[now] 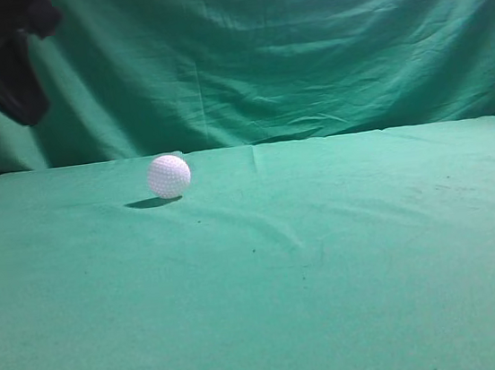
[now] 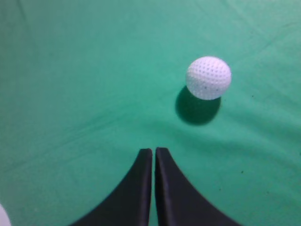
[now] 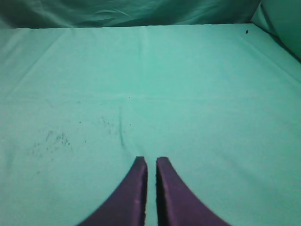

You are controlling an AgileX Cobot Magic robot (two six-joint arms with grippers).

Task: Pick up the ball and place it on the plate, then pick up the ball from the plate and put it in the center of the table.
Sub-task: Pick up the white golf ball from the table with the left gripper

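Ball [image 2: 208,77] rests free on worktop [image 1: 331,274], only plate's edge seen; both jaws closed and empty, so left gripper [image 2: 154,153] likely must open first.

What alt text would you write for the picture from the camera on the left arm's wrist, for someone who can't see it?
A white dimpled golf ball lies on a teal-green cloth table, casting a dark shadow just below it. At the bottom edge, the left gripper shows two black fingers pressed together, empty and apart from the ball, which sits up and to the right of the tips.
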